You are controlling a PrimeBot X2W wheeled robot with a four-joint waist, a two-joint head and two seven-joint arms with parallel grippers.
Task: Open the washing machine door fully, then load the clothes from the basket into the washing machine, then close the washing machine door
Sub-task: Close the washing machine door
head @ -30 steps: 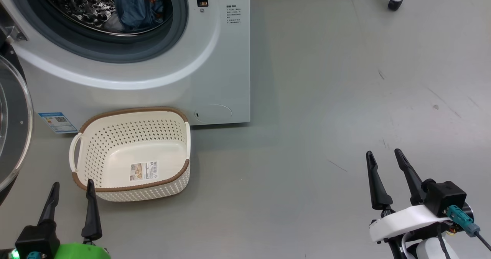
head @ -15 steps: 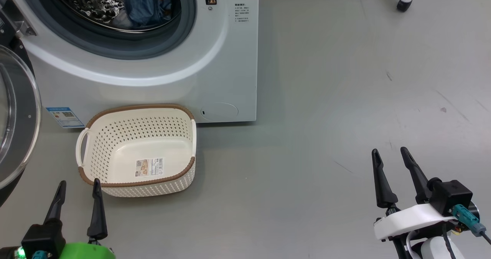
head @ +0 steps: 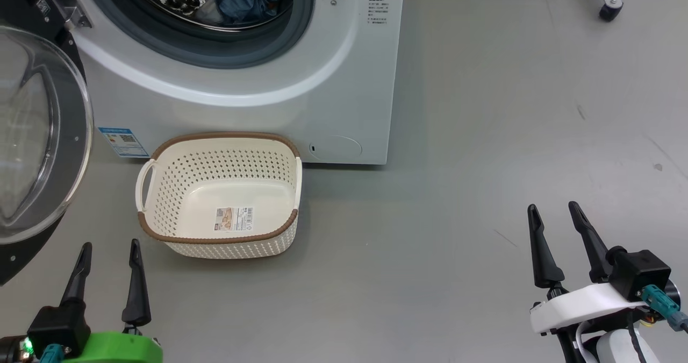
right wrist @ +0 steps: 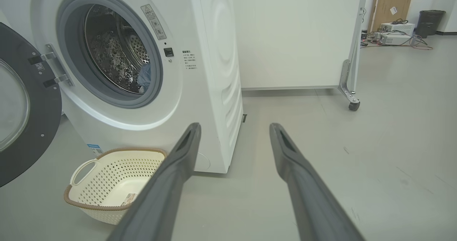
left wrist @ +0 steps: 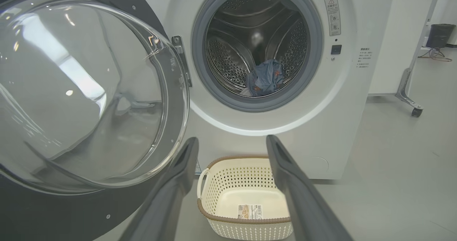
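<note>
Head view: washing machine door (head: 37,137) swung wide open at the left, hinged on the machine's left side, clear porthole bulging out of its black ring. washing machine (head: 344,83) stands on the grey floor (head: 457,137) with its mouth open: grey gasket (left wrist: 314,62) around the dimpled steel drum (left wrist: 228,51). clothes (left wrist: 265,79) lie at the bottom of the drum, a blue garment bunched up with a bit of pale cloth under it, print too small to read

basket (head: 226,136) sits on the floor right in front of the machine's lower front, under the opening, upright, with the sticker (head: 234,219) on its base in plain sight. Back rim close to the front panel, cannot tell if touching. Small blue label (head: 123,141) at the machine's lower left corner, just behind the basket's left handle

left gripper (head: 110,243) at lower left, fingers spread, nothing between them, near the basket's front left corner but apart from it, just beside the open door's lower edge. right gripper (head: 552,206) at lower right, fingers spread, holding nothing, over bare floor, well apart from basket and machine

Right wrist view: white panel (right wrist: 292,37) on a castor leg (right wrist: 351,98) stands to the right of the machine
</note>
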